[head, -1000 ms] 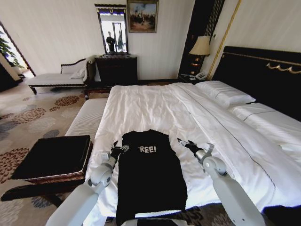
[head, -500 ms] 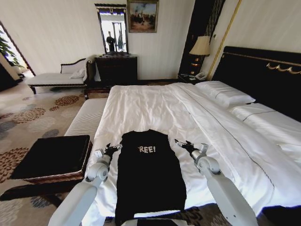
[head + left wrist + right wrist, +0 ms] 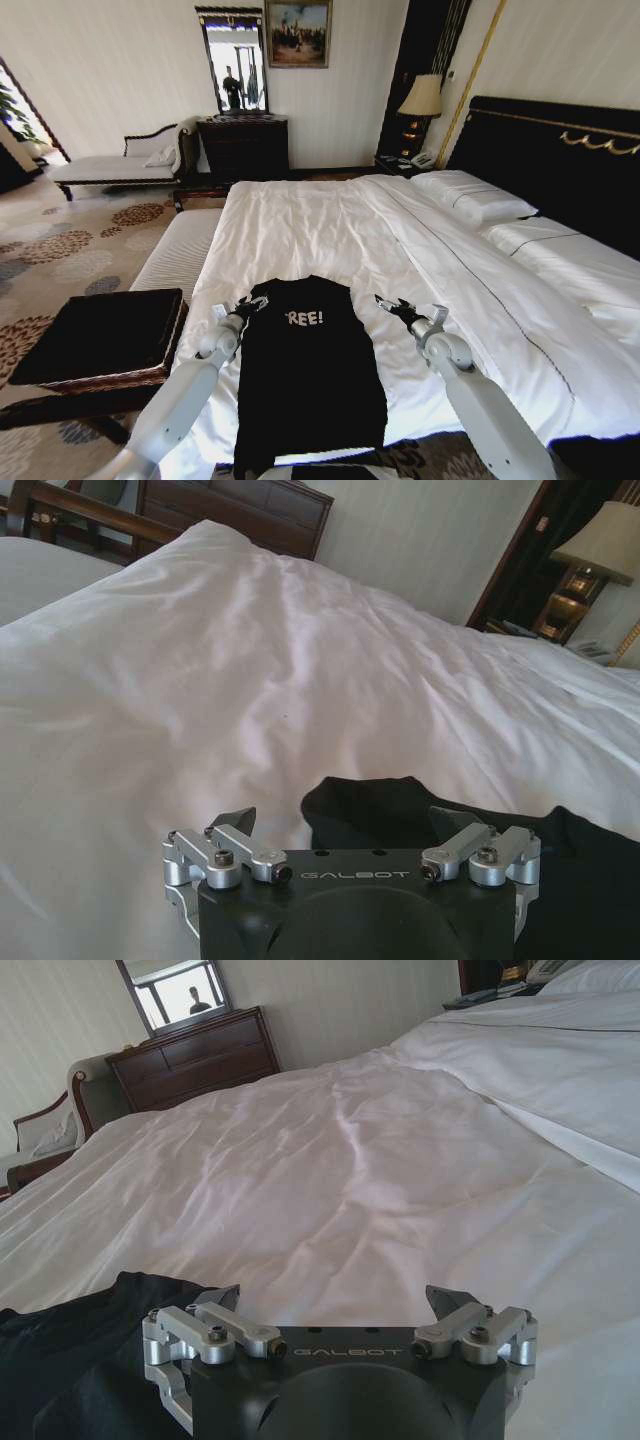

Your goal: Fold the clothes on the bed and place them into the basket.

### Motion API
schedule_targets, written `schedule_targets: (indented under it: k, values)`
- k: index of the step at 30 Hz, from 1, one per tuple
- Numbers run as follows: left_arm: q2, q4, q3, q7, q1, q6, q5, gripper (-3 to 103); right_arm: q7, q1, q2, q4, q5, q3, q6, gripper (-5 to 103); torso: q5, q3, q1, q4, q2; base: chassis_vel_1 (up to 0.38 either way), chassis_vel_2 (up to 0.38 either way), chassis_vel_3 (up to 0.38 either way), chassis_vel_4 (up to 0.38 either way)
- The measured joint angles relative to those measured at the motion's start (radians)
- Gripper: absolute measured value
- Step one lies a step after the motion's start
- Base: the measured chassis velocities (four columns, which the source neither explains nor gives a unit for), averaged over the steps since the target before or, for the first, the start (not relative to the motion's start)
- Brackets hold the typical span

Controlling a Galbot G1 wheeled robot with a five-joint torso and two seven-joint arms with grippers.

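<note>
The black T-shirt (image 3: 305, 375) with white lettering lies flat at the foot of the white bed (image 3: 320, 220). My left gripper (image 3: 252, 304) is open at the shirt's top left corner; in the left wrist view the gripper (image 3: 345, 820) has the shirt's edge (image 3: 385, 795) just beyond its fingertips. My right gripper (image 3: 390, 306) is open over bare sheet, just off the shirt's top right corner; the right wrist view shows the gripper (image 3: 335, 1300) with the shirt (image 3: 80, 1350) off to one side. The basket (image 3: 100, 378), wicker with a black top, stands on a dark wooden bench to the bed's left.
A white striped bench (image 3: 180, 250) runs along the bed's left side behind the basket. A chaise longue (image 3: 110, 165) and dark dresser (image 3: 245, 145) stand by the far wall. Pillows (image 3: 475, 195) and the black headboard (image 3: 560, 160) are at the right.
The camera has shifted slightly. My left gripper has reached forward to the shirt's top left corner. The right gripper has hardly moved.
</note>
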Motion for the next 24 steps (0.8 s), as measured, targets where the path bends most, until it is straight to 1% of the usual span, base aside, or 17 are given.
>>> schedule_targets:
  k: [3,5,6,7,9,10,11,12,13,14,15,19,22,23,24]
  values:
    - [0.002,0.072,0.006,0.013,-0.034,0.004,-0.005,96,0.002,0.000,0.000,-0.003,0.015,0.008,-0.002,100,0.0003,0.000,0.000,-0.0001,0.000,0.000,0.000,0.000,0.000]
    - [0.000,0.088,0.009,0.019,-0.042,0.005,-0.007,96,0.003,0.001,0.001,-0.005,0.016,0.009,-0.002,100,0.0003,0.000,0.000,-0.0001,0.000,0.000,0.000,0.000,0.000]
    - [-0.005,0.119,0.016,0.033,-0.061,0.005,-0.008,92,0.004,0.006,0.003,-0.007,0.019,0.009,-0.003,100,0.0002,0.000,0.000,-0.0001,0.000,0.000,0.000,0.000,0.000]
    - [-0.008,0.129,0.018,0.038,-0.068,0.004,-0.008,92,0.005,0.008,0.004,-0.007,0.019,0.008,-0.003,100,0.0001,0.000,0.000,-0.0001,0.000,0.000,0.000,0.000,0.000]
    - [-0.017,0.169,0.029,0.054,-0.095,0.002,-0.003,85,0.007,0.011,0.005,-0.008,0.015,0.003,-0.004,100,0.0001,0.000,0.000,-0.0001,0.000,0.000,0.000,0.000,0.000]
    - [-0.017,0.169,0.029,0.054,-0.095,0.002,-0.003,85,0.007,0.011,0.005,-0.008,0.015,0.003,-0.004,100,0.0001,0.000,0.000,-0.0001,0.000,0.000,0.000,0.000,0.000]
    - [-0.022,0.186,0.032,0.059,-0.105,0.001,0.002,81,0.008,0.011,0.005,-0.007,0.015,0.003,-0.005,100,0.0002,0.000,0.000,-0.0001,0.000,0.000,0.000,0.000,0.000]
    - [-0.025,0.195,0.033,0.061,-0.109,0.001,0.005,81,0.008,0.010,0.004,-0.005,0.015,0.003,-0.005,100,0.0002,0.000,0.000,-0.0001,0.000,0.000,0.000,0.000,0.000]
    - [-0.031,0.210,0.036,0.064,-0.117,0.001,0.008,77,0.008,0.009,0.004,-0.003,0.015,0.003,-0.006,100,0.0002,0.000,0.000,-0.0002,0.000,0.000,0.000,0.000,0.000]
    - [-0.039,0.228,0.040,0.067,-0.129,0.000,0.008,72,0.008,0.008,0.004,-0.002,0.015,0.004,-0.006,100,0.0002,0.000,0.000,-0.0002,0.000,0.000,0.000,0.000,0.000]
    - [-0.039,0.228,0.040,0.067,-0.129,0.000,0.008,72,0.008,0.008,0.004,-0.002,0.015,0.004,-0.006,100,0.0002,0.000,0.000,-0.0002,0.000,0.000,0.000,0.000,0.000]
    - [-0.058,0.260,0.058,0.078,-0.154,0.000,0.014,51,0.010,0.005,0.004,0.006,0.019,0.008,-0.008,100,0.0002,0.000,0.000,0.0000,0.000,0.000,0.000,0.000,0.000]
    - [-0.069,0.276,0.060,0.078,-0.165,0.000,0.016,48,0.011,0.003,0.004,0.009,0.022,0.011,-0.008,100,0.0001,0.000,0.000,-0.0002,0.000,0.000,0.000,0.000,0.000]
    - [-0.072,0.281,0.061,0.078,-0.171,0.000,0.016,47,0.012,0.002,0.004,0.010,0.023,0.013,-0.009,100,0.0002,0.000,0.000,-0.0003,0.000,0.000,0.000,0.000,0.000]
    - [-0.074,0.285,0.063,0.078,-0.176,0.000,0.015,43,0.012,0.002,0.004,0.010,0.024,0.015,-0.009,100,0.0002,0.000,0.000,-0.0003,0.000,0.000,0.000,0.000,0.000]
